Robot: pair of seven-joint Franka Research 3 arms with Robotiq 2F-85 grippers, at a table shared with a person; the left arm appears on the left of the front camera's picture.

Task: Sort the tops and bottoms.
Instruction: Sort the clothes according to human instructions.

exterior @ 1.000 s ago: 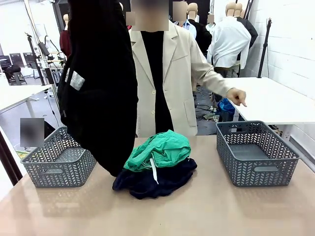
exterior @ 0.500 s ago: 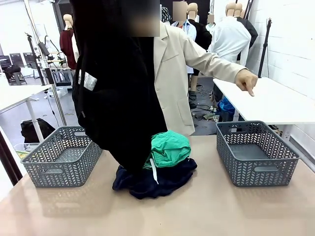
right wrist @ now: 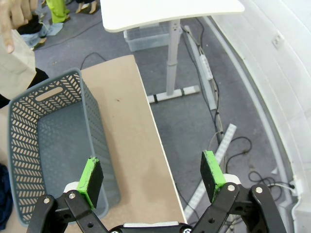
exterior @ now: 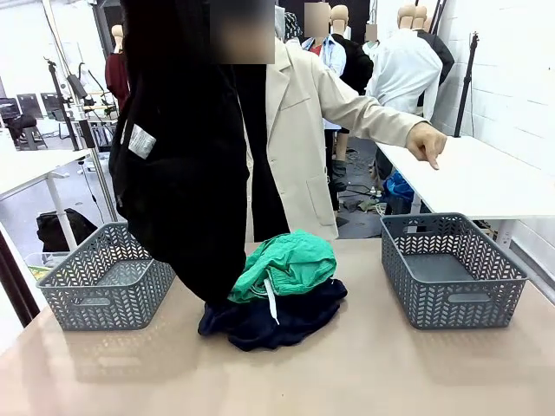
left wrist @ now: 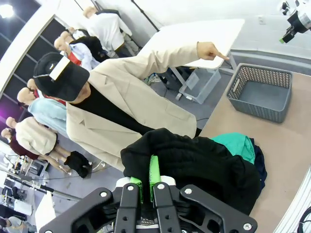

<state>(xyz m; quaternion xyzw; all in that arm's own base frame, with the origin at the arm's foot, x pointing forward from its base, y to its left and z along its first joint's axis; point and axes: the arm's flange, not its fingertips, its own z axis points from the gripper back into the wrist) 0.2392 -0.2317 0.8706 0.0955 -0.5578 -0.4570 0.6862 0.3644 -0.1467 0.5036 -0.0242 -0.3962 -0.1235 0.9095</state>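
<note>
Front view has the black garment (exterior: 186,173) hanging in the upper left and centre of the frame, from the top edge down to the table (exterior: 347,373). Its small white label (exterior: 140,140) sits on the left side of the cloth. The low end of the cloth comes to the left edge of the pile in the middle of the table; I cannot tell if it touches the pile. In this pile the green garment (exterior: 295,260) lies on top, and its white drawstring (exterior: 271,299) falls over the navy garments (exterior: 286,321) under it. The navy cloth makes one dark heap, so I cannot separate the two pieces. The left basket (exterior: 104,299) stands at the lower left and the right basket (exterior: 451,299) at the right, both grey and well apart from the pile.

Behind the table a person in a beige blazer (exterior: 299,130) stretches one arm to the right of the frame. The person's hand (exterior: 425,143) points downward with one finger, above the right basket and farther back.

Left wrist view, lower centre: the left gripper (left wrist: 146,174) has its jaws almost together, and the green pads pinch a bunch of the black garment, which folds around the fingers.

Right wrist view: the right gripper (right wrist: 151,177) has its jaws wide apart and holds nothing. It is over the table edge, with the right basket in the left part of the frame.
</note>
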